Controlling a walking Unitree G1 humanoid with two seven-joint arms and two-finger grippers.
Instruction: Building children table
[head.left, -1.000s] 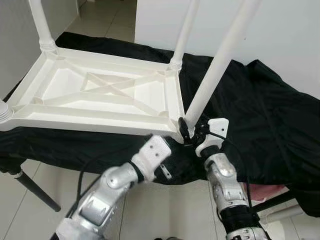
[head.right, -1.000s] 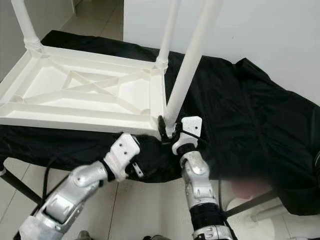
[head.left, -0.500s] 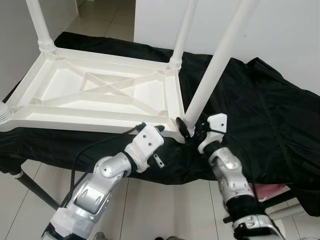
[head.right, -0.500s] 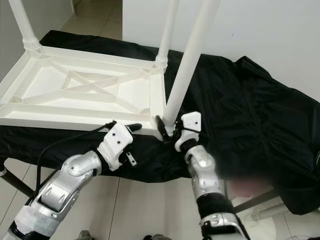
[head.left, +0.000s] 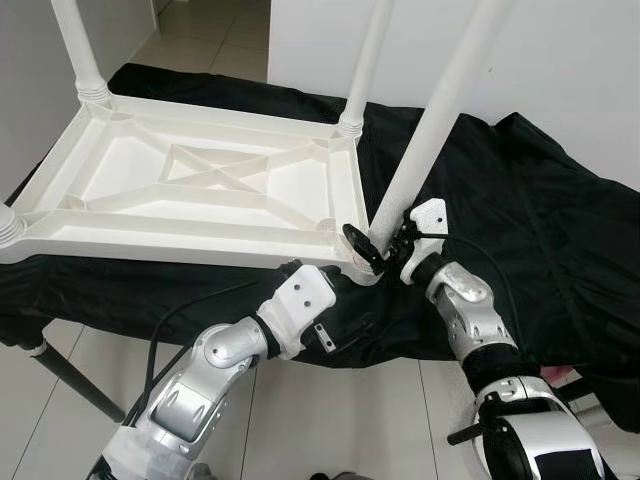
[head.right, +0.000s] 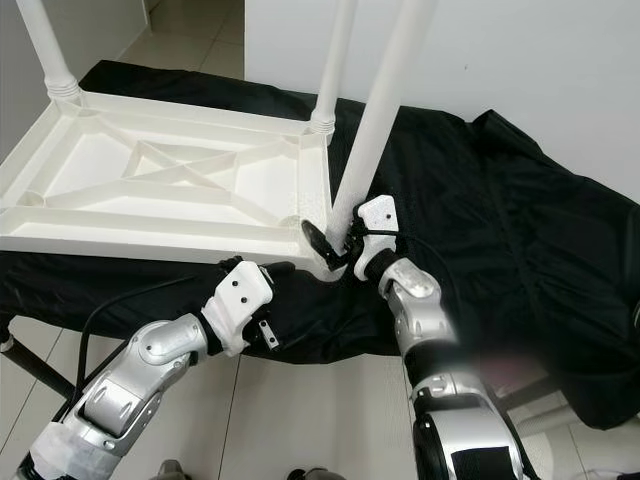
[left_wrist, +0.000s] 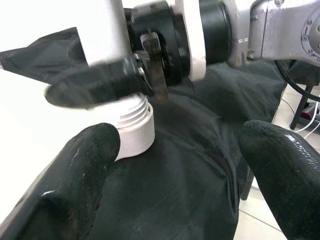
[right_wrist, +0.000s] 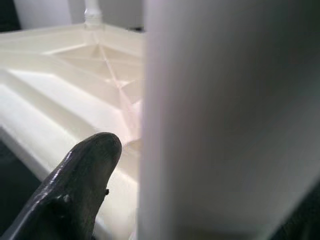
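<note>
A white children's table (head.left: 200, 185) lies upside down on a black cloth (head.left: 520, 220). Its near right leg (head.left: 430, 120) stands tilted in the corner socket (left_wrist: 131, 127). My right gripper (head.left: 372, 248) is open around this leg just above the socket, one black finger (right_wrist: 85, 175) standing clear of the leg (right_wrist: 225, 115). My left gripper (left_wrist: 175, 165) is open just below and in front of that corner, its fingers (left_wrist: 75, 170) spread wide on either side of the socket, touching nothing. The left wrist (head.left: 300, 300) sits under the table's near rim.
Other white legs rise at the far left (head.left: 80, 50), the far right (head.left: 365, 60) and the near left corner (head.left: 5, 225). A white wall (head.left: 560, 60) stands behind. Tiled floor (head.left: 70, 430) and a black support leg (head.left: 70, 385) lie below the cloth's front edge.
My right forearm has swung out to the right while the gripper stays around the leg's base. My left gripper rose to the table rim, then dropped back slightly below the corner.
</note>
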